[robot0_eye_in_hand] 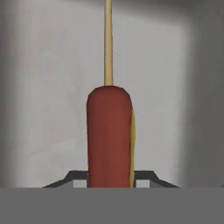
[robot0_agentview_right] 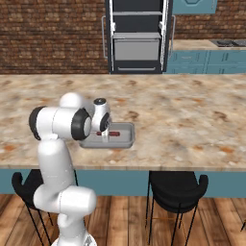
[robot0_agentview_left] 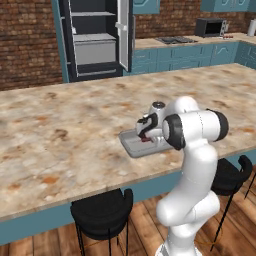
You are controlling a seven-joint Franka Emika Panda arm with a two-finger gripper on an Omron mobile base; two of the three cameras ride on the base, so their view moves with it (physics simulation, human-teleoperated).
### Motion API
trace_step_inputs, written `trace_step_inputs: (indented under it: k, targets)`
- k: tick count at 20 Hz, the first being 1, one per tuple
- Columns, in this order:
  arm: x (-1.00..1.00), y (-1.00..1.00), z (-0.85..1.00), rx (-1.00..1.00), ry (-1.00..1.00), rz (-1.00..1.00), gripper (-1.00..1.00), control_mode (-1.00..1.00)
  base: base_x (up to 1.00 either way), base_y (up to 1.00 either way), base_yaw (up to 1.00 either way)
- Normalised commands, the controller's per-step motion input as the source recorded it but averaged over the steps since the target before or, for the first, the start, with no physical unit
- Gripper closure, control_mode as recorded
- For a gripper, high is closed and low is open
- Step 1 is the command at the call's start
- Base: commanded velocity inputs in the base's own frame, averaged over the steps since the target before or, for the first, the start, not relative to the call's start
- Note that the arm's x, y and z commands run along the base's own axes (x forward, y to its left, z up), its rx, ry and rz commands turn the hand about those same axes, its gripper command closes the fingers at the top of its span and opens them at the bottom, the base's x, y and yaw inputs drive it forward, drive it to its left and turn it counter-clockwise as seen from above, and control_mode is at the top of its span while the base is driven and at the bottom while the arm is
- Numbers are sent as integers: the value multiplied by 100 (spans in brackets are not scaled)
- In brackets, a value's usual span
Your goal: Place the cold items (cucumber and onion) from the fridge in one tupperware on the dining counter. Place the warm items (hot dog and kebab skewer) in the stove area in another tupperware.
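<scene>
**Ana:** Gripper [robot0_eye_in_hand: 109, 179] first: how do the jaws stand?

**Ben:** Closed on a smooth reddish-brown sausage with a yellow strip down its right side, the kebab skewer [robot0_eye_in_hand: 109, 135]. In the hand view the two dark finger tips [robot0_eye_in_hand: 72, 178] sit tight against its near end, one on each side.

**Ana:** And that thin tan stick?

**Ben:** It runs straight out from the far end of the sausage, away from the claw, towards the top edge of the hand view. Whether it belongs to the kebab skewer I cannot tell.

**Ana:** What lies under the claw?

**Ben:** A shallow grey rectangular tupperware tray [robot0_agentview_left: 131, 145]. Its pale floor spreads behind the kebab skewer, with darker walls to either side. From the base cameras the gripper [robot0_agentview_right: 104, 133] points down into the tray [robot0_agentview_right: 126, 142], and a bit of red shows at its tips.

**Ana:** Where does the tray stand?

**Ben:** On the wide beige-brown marbled dining counter [robot0_agentview_left: 60, 125], near its front edge, above the black round stools [robot0_agentview_left: 102, 212].

**Ana:** Anything beyond the claw?

**Ben:** Far across the counter, the tall black fridge [robot0_agentview_right: 137, 36] stands open with grey shelves. The dark cooktop of the stove area [robot0_agentview_left: 175, 39] sits to its right on the wall counter, beside a black microwave [robot0_agentview_left: 211, 26].
</scene>
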Motion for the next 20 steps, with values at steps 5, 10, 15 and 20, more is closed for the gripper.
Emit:
trace_step_inputs:
  k: [5,10,15,20]
  targets:
    - [41,-26,-2,0,-2,1,-100,-100,0,0,0]
    - [-2,-27,-3,0,-7,5,-100,-100,0,0,0]
    - [-69,-34,69,4,-33,15,-100,-100,0,0,0]
    - [-100,-25,99,-10,-15,17,-100,-100,0,0,0]
